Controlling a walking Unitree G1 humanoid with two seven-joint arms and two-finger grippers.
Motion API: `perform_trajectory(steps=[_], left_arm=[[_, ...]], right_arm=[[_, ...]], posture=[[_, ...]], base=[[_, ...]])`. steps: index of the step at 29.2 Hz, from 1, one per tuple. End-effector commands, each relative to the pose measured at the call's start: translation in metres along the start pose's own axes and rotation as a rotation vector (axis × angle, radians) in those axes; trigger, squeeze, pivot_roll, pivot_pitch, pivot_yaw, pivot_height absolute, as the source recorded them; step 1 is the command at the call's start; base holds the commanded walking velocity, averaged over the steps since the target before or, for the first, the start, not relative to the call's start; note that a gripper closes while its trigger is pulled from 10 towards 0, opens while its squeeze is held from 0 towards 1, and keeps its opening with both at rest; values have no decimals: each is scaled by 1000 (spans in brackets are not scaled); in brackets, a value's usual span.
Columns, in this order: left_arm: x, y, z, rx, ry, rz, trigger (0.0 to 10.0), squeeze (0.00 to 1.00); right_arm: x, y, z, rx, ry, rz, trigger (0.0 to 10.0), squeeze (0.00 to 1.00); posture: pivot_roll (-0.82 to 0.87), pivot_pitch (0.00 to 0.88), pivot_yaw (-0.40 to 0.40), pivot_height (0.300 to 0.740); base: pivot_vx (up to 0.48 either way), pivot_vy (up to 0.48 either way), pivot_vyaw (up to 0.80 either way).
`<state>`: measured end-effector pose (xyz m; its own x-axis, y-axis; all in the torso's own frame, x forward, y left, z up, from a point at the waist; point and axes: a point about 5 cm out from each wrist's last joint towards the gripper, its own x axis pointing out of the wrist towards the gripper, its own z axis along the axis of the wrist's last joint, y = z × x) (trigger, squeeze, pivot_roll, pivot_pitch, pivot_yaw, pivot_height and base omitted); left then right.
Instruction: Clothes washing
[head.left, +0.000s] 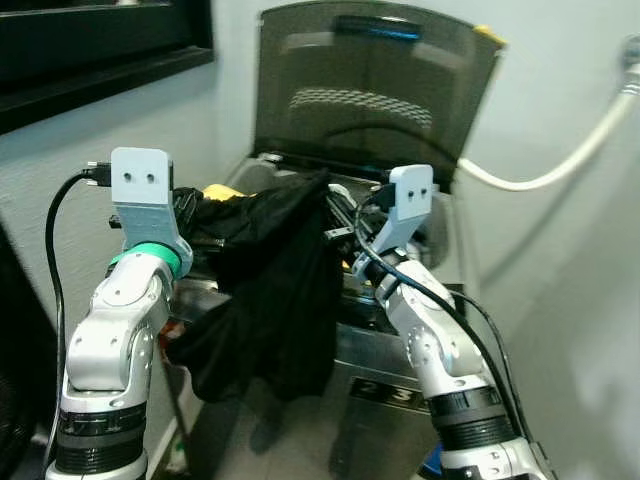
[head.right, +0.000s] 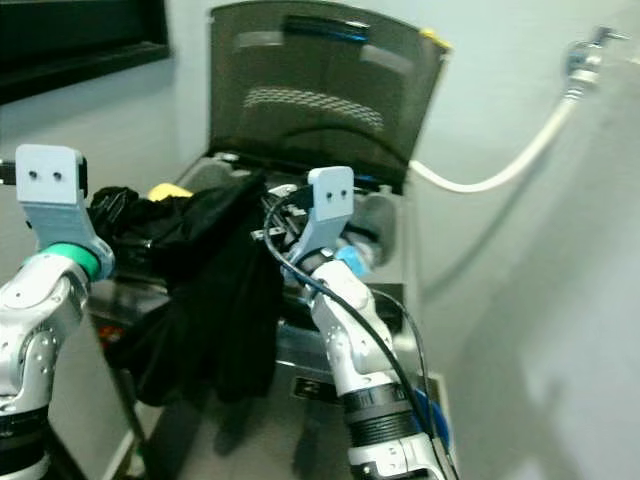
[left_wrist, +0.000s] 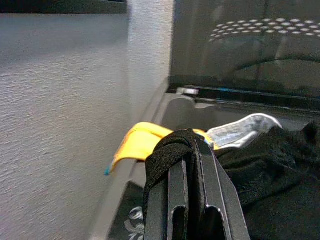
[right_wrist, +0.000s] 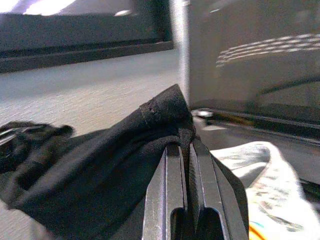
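Hanging between both grippers, the black garment drapes over the front edge of the washing machine, most of it dangling down the machine's front, upper part bunched above the open tub. Left gripper sits at the machine's left side, fingers closed tight on a fold of the black garment, cloth wrapped over the fingertips. Right gripper is over the tub, toward the machine's right, fingers pressed together with a hem of the same garment pinched between them. Machine lid stands upright, open at the back. Yellow cloth lies at the tub's left rim, just beyond the left gripper. White patterned cloth lies in the tub beyond the right gripper. White hose runs along the wall right of the machine.
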<state>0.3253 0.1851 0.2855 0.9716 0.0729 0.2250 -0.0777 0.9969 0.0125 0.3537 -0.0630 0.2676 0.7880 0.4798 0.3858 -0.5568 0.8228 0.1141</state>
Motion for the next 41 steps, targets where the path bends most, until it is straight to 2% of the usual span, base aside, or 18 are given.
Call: perform_trajectory(steps=[1,5,9,10,12,13,16,17,20,22,24,26,29,32,34,35,37,41], left_arm=[[-1,5,6,0,-32,18,10000,0],[-2,7,6,12,-28,21,10000,0],[1,12,9,75,-48,34,10000,0],[10,20,19,116,-93,55,10000,0],[50,39,55,197,-211,95,10000,0],[61,42,63,222,-228,106,10000,0],[63,42,64,227,-230,108,10000,0],[74,34,68,245,-229,80,10000,0],[81,28,72,261,-228,59,10000,0],[93,7,85,307,-250,-12,10000,0],[96,-7,95,309,-281,-76,10000,0],[96,-11,98,304,-293,-101,10000,0],[95,-18,98,306,-302,-151,10000,0],[97,-23,85,293,-253,-218,10000,0],[97,-37,62,341,-172,-385,10000,0],[97,-37,62,341,-172,-385,10000,0],[91,-54,38,411,-114,-613,10000,0],[87,-58,30,426,-112,-716,10000,0]], right_arm=[[6,7,13,-10,-49,25,10000,0],[8,8,16,-10,-57,28,10000,0],[13,11,22,-11,-72,34,10000,0],[25,15,31,-43,-88,68,10000,0],[68,22,60,-215,-79,121,10000,0],[78,21,73,-267,-114,101,10000,0],[80,21,75,-275,-122,97,10000,0],[86,11,92,-273,-153,12,10000,0],[89,5,106,-268,-178,-51,10000,0],[89,-15,142,-297,-265,-221,10000,0],[84,-28,160,-314,-325,-300,10000,0],[82,-31,164,-311,-340,-315,10000,0],[80,-33,165,-315,-357,-308,10000,0],[81,-32,150,-333,-308,-264,10000,0],[84,-31,126,-363,-204,-216,10000,0],[84,-31,126,-363,-204,-216,10000,0],[83,-33,90,-393,-39,-177,10000,0],[79,-37,72,-386,37,-167,10000,0]], posture=[[93,0,-51,740],[99,0,-59,740],[96,0,-60,740],[84,0,-58,740],[80,13,-66,740],[80,13,-66,740],[80,13,-66,740],[76,39,-74,740],[75,42,-73,740],[69,72,-64,740],[63,84,-53,740],[63,84,-53,740],[63,92,-42,740],[66,96,-35,740],[79,105,-24,740],[79,105,-24,740],[82,106,-15,740],[81,103,-4,740]], base=[[0,0,0],[0,0,0],[0,0,0],[0,0,0],[0,0,0],[0,0,0],[0,0,0],[0,0,0],[0,0,0],[0,0,0],[0,0,0],[0,0,0],[0,0,0],[0,0,0],[0,0,0],[0,0,0],[0,0,0],[0,0,0]])
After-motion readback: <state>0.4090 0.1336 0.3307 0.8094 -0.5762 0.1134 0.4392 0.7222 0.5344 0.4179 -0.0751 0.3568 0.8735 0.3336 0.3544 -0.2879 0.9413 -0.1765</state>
